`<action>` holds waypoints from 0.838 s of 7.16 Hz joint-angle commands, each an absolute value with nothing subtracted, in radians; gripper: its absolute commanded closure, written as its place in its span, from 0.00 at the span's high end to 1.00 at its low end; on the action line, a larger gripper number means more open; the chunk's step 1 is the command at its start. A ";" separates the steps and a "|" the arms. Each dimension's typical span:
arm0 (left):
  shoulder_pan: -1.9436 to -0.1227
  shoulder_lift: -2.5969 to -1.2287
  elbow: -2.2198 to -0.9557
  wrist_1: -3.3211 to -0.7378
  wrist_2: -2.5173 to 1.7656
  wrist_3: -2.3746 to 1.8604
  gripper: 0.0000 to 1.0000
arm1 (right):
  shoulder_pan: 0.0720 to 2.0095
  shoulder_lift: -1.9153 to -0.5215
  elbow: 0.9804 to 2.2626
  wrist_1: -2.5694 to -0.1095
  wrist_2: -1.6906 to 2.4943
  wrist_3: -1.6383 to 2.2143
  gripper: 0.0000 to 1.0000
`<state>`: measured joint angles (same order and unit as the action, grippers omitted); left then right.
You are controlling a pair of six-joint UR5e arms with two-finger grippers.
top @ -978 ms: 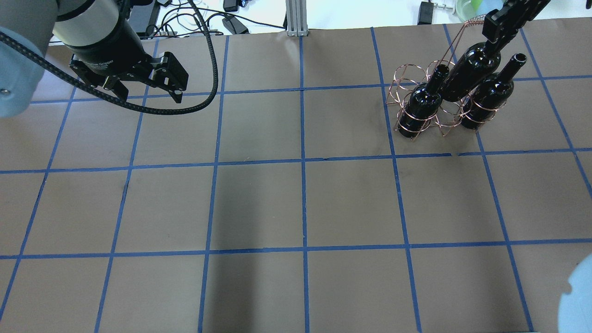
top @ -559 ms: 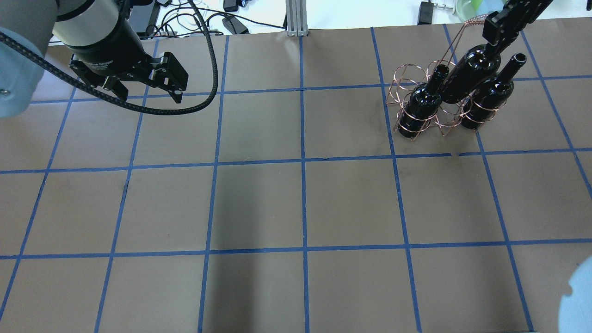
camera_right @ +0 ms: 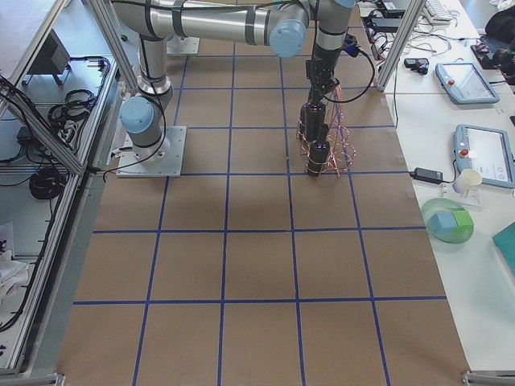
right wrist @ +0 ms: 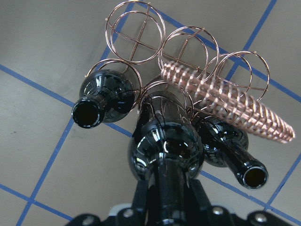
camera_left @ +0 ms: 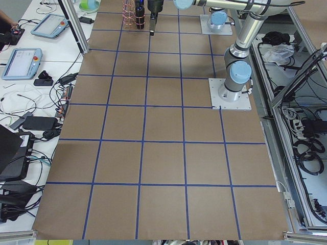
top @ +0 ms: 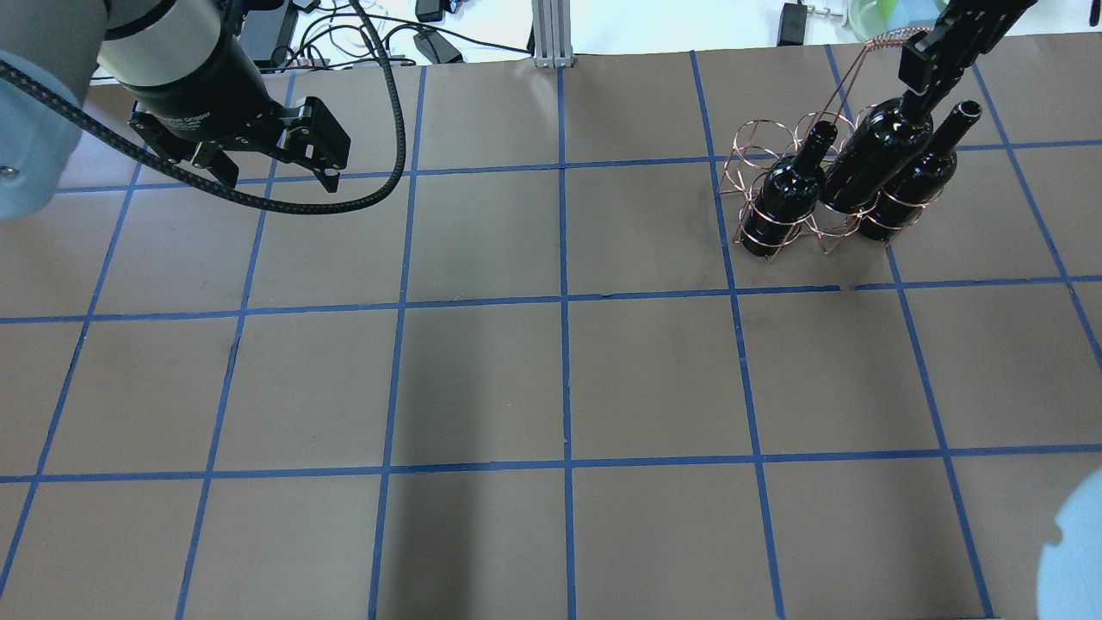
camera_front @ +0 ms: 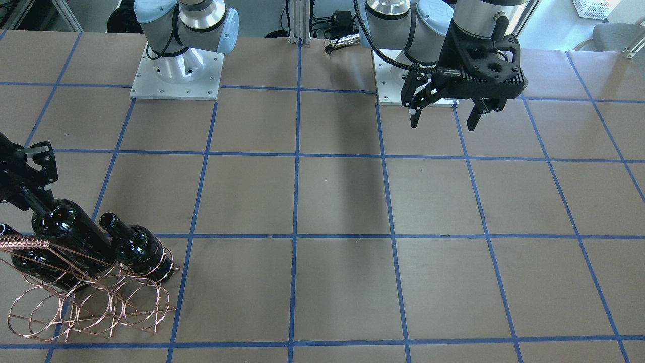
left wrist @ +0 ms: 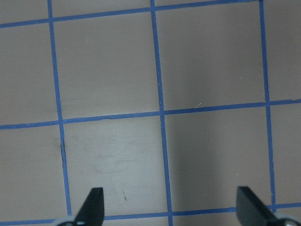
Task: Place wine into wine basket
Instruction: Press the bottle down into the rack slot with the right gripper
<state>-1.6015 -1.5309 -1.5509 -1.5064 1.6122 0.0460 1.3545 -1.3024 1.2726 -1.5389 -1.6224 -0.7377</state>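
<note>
My right gripper (top: 926, 71) is shut on the neck of a near-black wine bottle (top: 871, 162) and holds it upright, its base at a middle ring of the copper wire wine basket (top: 756, 145). The right wrist view shows this bottle (right wrist: 164, 141) from above, with the basket's rings (right wrist: 134, 30) and braided handle (right wrist: 230, 108) behind it. Two identical bottles (top: 788, 196) (top: 911, 182) stand in the rings on either side. My left gripper (top: 282, 179) is open and empty, high over the table's left side (camera_front: 443, 123).
Brown table (top: 560, 379) with blue tape grid lines. Cables and a metal post (top: 551, 34) lie beyond the far edge. The arm bases (camera_front: 176, 75) stand at the robot side. Tablets and a green bowl (camera_right: 449, 223) sit on the side table.
My right gripper has shifted slightly with the bottle. The left arm has not moved.
</note>
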 commanded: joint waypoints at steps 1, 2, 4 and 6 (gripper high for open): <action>-1.601 -1.531 -1.551 -1.506 1.612 0.046 1.00 | 1.355 -1.292 1.273 -1.537 -1.629 -0.753 0.00; -1.601 -1.531 -1.551 -1.506 1.612 0.046 1.00 | 1.355 -1.279 1.273 -1.536 -1.634 -0.756 0.00; -1.603 -1.531 -1.551 -1.506 1.612 0.044 1.00 | 1.355 -1.264 1.273 -1.536 -1.652 -0.784 0.00; -1.603 -1.529 -1.551 -1.506 1.612 0.044 1.00 | 1.355 -1.247 1.275 -1.536 -1.654 -0.801 0.00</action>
<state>-1.6029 -1.5299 -1.5508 -1.5064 1.6122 0.0446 1.3545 -1.2596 1.2742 -1.5356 -1.6509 -0.7883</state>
